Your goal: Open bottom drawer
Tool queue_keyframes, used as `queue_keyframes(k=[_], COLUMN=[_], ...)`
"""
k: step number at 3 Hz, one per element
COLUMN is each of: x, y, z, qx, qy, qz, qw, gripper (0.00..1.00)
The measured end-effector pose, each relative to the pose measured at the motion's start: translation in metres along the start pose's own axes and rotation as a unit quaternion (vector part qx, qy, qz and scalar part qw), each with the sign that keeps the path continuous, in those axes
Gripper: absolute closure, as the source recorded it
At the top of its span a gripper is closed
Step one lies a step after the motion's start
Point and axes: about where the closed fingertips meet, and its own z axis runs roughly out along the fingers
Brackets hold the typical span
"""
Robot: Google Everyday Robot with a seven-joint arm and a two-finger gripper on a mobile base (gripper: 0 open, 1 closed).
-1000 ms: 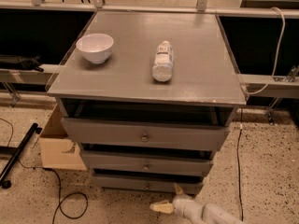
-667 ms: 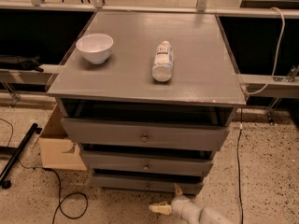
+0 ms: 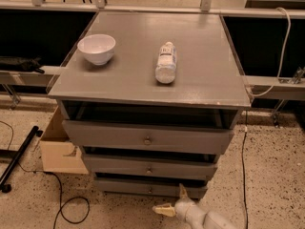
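Gripper (image 3: 172, 202), fingers spread, low before bottom drawer (image 3: 124, 187).

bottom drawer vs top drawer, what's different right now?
Size: the bottom drawer front looks slimmer and narrower than the top drawer front.
Height: the bottom drawer sits by the floor, the top drawer just under the tabletop.
The tool, open, is in front of the bottom drawer, well below the top drawer.
Shared: grey fronts, round centre knobs.
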Motion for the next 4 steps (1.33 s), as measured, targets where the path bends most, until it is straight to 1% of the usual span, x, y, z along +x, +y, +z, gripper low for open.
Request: queue_keyframes(k=[1, 2, 3, 4], x=[-0.001, -0.009, -0.023, -0.023], y=[0.0, -0.003, -0.008, -0.008], z=[0.01, 0.022, 0.036, 0.036], qx=[0.007, 0.007, 0.013, 0.013], qy=[-0.002, -0.005, -0.012, -0.012], qz=[-0.021, -0.037, -0.065, -0.066], qw=[0.9998, 0.9993, 0.9977, 0.9977], gripper=[0.0, 0.0, 0.0, 0.0])
